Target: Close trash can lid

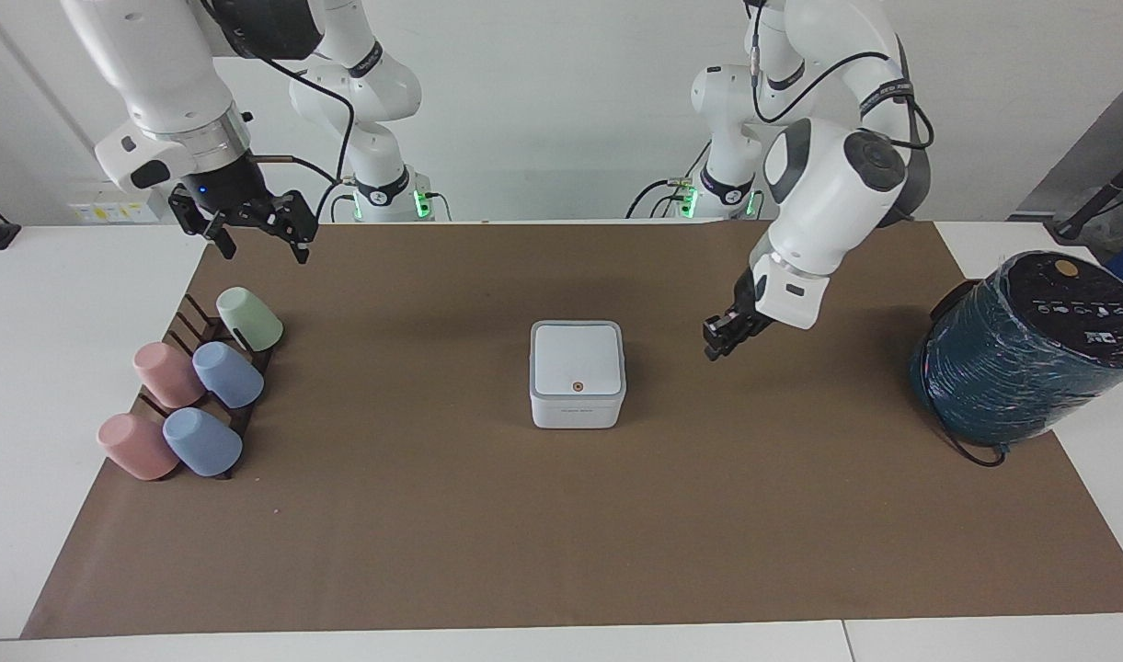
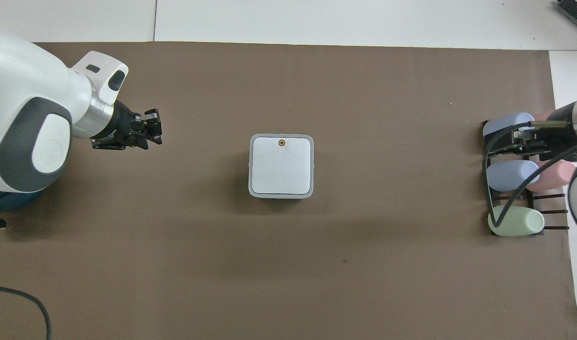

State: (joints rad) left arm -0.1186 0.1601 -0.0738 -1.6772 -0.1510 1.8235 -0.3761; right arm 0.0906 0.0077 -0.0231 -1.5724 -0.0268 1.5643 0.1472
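I see the trash can [image 1: 577, 375] upright in the middle of the brown mat [image 1: 561, 515], square, so it has no long axis. Its lid [image 1: 577, 359] lies flat and shut on top, the orange dot [image 2: 281, 142] at the edge farthest from the robots. The front, facing away from the robots, carries faint grey writing I cannot read.

My left gripper [image 1: 722, 337] hangs over bare mat beside the can, toward the left arm's end, holding nothing; I cannot tell its finger gap. My right gripper [image 1: 253, 223] waits above the cup rack [image 1: 213, 368], fingers spread, empty.

A dark teal wrapped cylinder [image 1: 1030, 349] sits at the mat's edge at the left arm's end. White table [image 1: 55, 368], white wall.
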